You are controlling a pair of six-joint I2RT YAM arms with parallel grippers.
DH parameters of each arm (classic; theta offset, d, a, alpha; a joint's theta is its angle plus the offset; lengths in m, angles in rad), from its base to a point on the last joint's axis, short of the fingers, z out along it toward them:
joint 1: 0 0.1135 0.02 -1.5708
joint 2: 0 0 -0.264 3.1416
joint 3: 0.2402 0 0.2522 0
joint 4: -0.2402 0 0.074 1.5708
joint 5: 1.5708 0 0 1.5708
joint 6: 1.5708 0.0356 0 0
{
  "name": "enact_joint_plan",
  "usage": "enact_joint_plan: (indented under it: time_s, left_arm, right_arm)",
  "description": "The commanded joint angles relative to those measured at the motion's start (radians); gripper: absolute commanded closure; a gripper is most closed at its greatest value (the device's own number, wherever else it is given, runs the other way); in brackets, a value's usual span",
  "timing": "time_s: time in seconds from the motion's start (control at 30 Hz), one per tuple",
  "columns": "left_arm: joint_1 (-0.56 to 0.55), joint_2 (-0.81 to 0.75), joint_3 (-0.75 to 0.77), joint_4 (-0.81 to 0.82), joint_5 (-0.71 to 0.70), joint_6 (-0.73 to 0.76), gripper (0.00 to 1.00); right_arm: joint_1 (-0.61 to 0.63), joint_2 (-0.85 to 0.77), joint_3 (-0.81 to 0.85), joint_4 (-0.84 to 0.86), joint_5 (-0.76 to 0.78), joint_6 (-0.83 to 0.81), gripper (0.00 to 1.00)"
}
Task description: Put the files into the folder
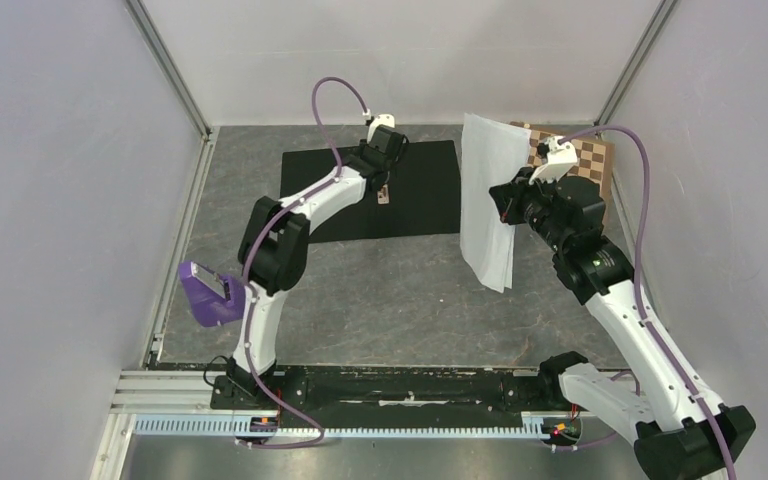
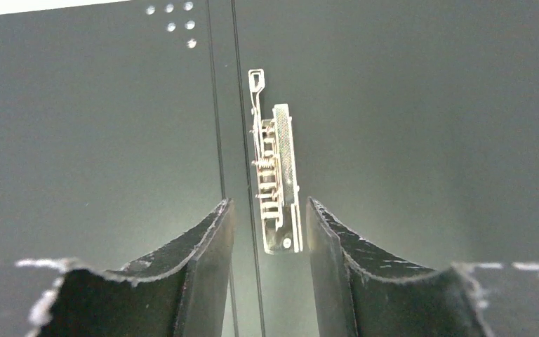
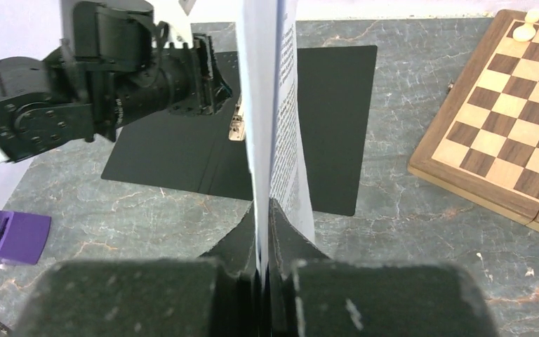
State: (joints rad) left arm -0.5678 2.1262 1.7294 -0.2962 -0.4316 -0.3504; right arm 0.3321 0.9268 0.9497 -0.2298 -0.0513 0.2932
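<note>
The folder [image 1: 420, 200] lies open at the back of the table, black inner faces up, with its metal clip [image 1: 384, 195] at the spine. My left gripper [image 1: 385, 180] hovers over the clip [image 2: 275, 175], jaws open on either side of its near end, holding nothing. My right gripper [image 1: 508, 200] is shut on the files [image 1: 488, 190], white sheets held upright on edge above the table, right of the folder. In the right wrist view the files [image 3: 270, 105] rise from between my fingers, with printed text on one face, and the folder [image 3: 323, 126] lies beyond.
A wooden chessboard [image 1: 590, 160] lies at the back right, behind the right arm; it shows in the right wrist view [image 3: 505, 126]. A purple object [image 1: 208, 295] sits by the left edge of the table. White walls enclose the table.
</note>
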Motion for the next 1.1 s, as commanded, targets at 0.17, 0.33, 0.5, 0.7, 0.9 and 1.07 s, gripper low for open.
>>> enact_joint_plan:
  time_s: [0.17,0.33,0.5,0.7,0.9,1.07]
  left_arm:
    - [0.012,0.203,0.253,-0.044,-0.080,0.043,0.53]
    - [0.020,0.275,0.333,-0.078,-0.049,0.041,0.60]
    - [0.020,0.305,0.338,-0.094,-0.042,0.016,0.61]
    - [0.020,0.319,0.341,-0.119,-0.020,-0.001,0.62]
    - [0.025,0.336,0.372,-0.165,0.006,-0.025,0.70]
    - [0.024,0.315,0.356,-0.186,0.020,-0.035,0.93]
  right_arm:
    - [0.007,0.029,0.076,0.005,0.016,-0.035,1.00]
    - [0.009,0.034,0.081,0.002,0.012,-0.037,1.00]
    - [0.008,0.035,0.078,0.003,0.010,-0.041,1.00]
    - [0.008,0.035,0.071,0.004,0.007,-0.042,1.00]
    - [0.008,0.024,0.063,0.008,0.006,-0.044,1.00]
    - [0.008,0.021,0.056,0.006,-0.003,-0.046,1.00]
